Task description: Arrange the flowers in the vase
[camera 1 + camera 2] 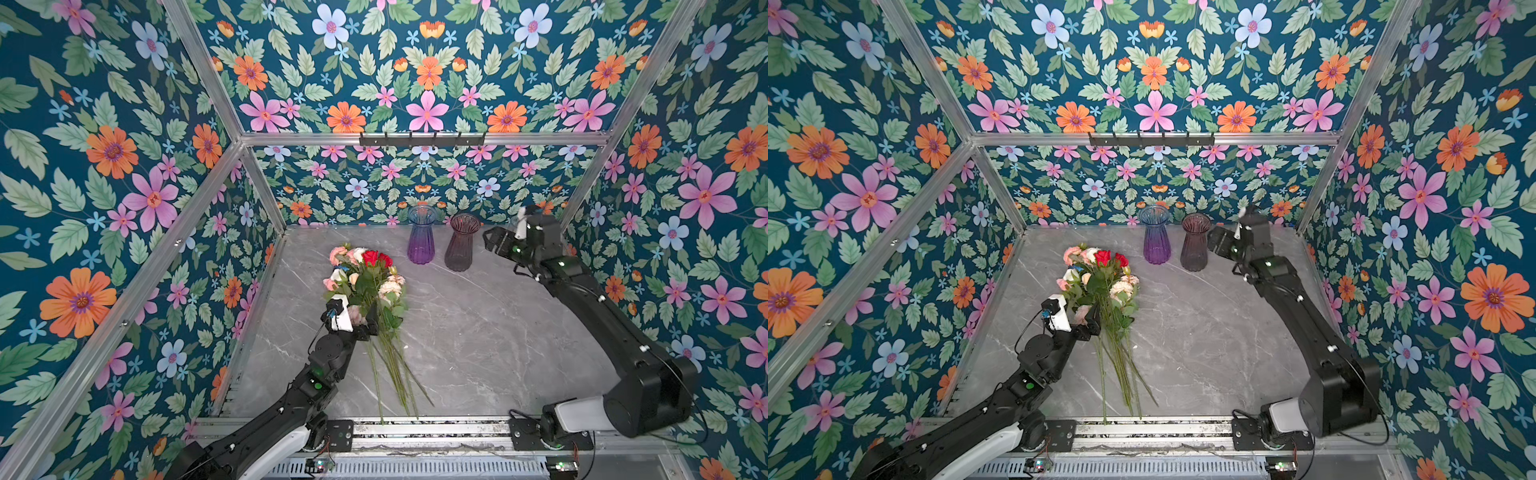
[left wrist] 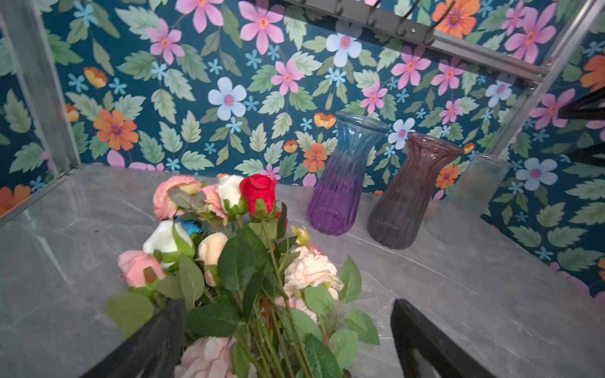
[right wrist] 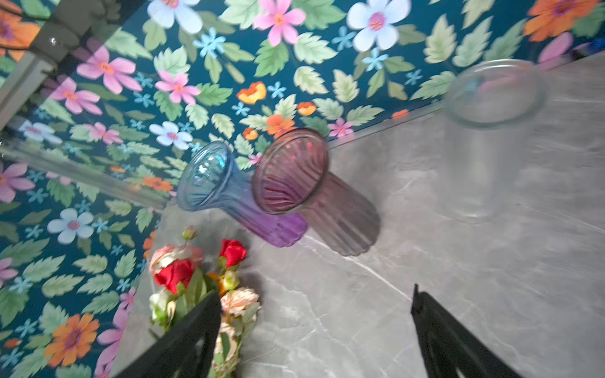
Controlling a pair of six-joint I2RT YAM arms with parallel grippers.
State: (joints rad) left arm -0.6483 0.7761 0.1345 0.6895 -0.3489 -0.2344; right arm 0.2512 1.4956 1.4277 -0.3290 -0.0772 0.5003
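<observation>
While the jaws of my left gripper (image 2: 287, 306) are spread wide, its fingers (image 2: 160, 337) straddle the flowers (image 1: 368, 282), not clamped. I see the bunch lying flat on the grey table (image 1: 478, 332), long green stems toward the arm bases. Pink, cream, white, red and one blue head point at the back wall. Right gripper (image 3: 314, 291) is also spread, empty, near the mauve vase (image 1: 460, 245). A blue-purple vase (image 1: 421, 241) stands upright just beside it.
</observation>
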